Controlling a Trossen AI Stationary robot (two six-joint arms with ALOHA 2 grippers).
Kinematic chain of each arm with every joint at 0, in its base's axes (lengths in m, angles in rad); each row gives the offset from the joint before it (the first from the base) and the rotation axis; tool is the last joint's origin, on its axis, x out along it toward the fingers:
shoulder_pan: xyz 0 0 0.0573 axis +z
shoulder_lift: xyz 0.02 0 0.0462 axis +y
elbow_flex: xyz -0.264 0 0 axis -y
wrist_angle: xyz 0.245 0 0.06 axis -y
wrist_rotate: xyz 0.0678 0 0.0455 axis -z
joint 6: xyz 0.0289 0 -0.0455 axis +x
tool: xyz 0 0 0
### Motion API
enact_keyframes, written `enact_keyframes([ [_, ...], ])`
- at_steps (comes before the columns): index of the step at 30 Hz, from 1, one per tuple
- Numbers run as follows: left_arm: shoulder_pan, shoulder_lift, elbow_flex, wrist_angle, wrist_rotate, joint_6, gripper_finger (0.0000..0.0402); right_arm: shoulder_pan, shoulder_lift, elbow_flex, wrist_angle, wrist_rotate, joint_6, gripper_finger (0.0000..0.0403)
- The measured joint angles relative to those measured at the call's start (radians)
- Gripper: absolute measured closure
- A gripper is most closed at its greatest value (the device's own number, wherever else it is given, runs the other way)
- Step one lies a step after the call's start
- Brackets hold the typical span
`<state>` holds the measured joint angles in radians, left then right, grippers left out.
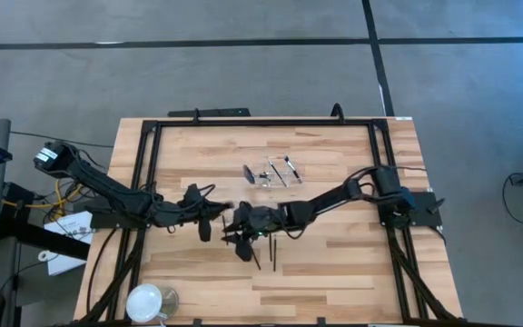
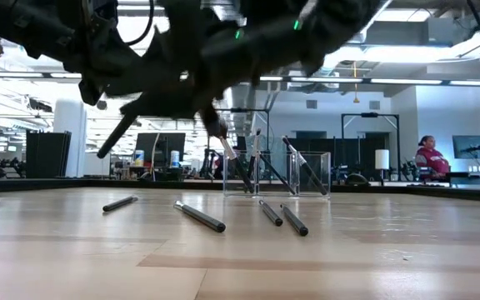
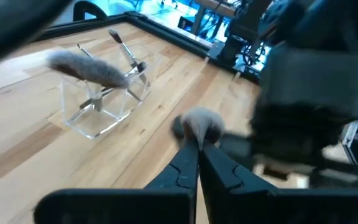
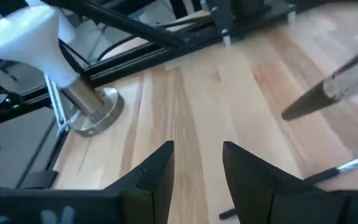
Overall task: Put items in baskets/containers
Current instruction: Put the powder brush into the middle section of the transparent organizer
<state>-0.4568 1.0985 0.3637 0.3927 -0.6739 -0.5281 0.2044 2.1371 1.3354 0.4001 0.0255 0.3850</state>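
The clear tray (image 1: 275, 171) (image 2: 277, 173) (image 3: 98, 112) stands toward the table's far side, and several brushes lean in it. More dark brushes (image 1: 263, 247) lie flat on the wood nearer the middle, among them one (image 2: 200, 216) and another (image 2: 294, 220). My left gripper (image 1: 216, 216) (image 3: 197, 149) hovers above the table's middle, shut on a brush (image 3: 197, 122) with a fluffy grey head. My right gripper (image 1: 237, 232) (image 4: 194, 155) is close beside it, open over bare wood, with nothing between its fingers. My left gripper pinches a brush between its two shut fingers, just behind the fluffy head (image 3: 196, 127), which sticks out past the fingertips. The brush is lifted clear of the table. In the low view a dark handle (image 2: 117, 136) slants down beneath the arms; the fingers hide the rest.
A white lamp with a round metal base stands near the table's near left corner. A black frame (image 1: 261, 123) runs around the table's edges. The two arms crowd together over the middle. A person (image 2: 430, 158) sits in the room far behind the table.
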Motion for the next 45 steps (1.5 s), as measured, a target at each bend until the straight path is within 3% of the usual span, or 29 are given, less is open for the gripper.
enact_keyframes([
  [3,0.000,0.000,0.000,0.009,0.004,0.000,0.0397,0.022,-0.060,0.001,-0.124,0.106,-0.032,0.0276],
  [7,-0.002,0.000,0.000,0.027,0.019,-0.003,0.0397,0.042,-0.106,0.001,-0.249,0.369,-0.110,0.0276],
  [9,-0.002,0.000,0.000,0.035,0.026,-0.003,0.0397,0.036,-0.112,0.001,-0.242,0.402,-0.148,0.0276],
  [21,-0.001,0.000,0.000,0.085,0.076,0.019,0.0397,-0.036,-0.105,0.000,-0.089,0.179,-0.182,0.0276],
  [29,-0.002,0.000,0.000,0.093,0.076,0.021,0.0397,-0.037,-0.105,0.000,-0.104,0.183,-0.210,0.0286],
  [39,-0.002,0.000,-0.001,0.094,0.077,0.027,0.0395,-0.036,-0.105,0.000,-0.127,0.183,-0.210,0.0373],
  [45,-0.002,0.000,-0.001,0.094,0.077,0.055,0.0391,-0.029,-0.105,0.000,-0.129,0.184,-0.210,0.0372],
])
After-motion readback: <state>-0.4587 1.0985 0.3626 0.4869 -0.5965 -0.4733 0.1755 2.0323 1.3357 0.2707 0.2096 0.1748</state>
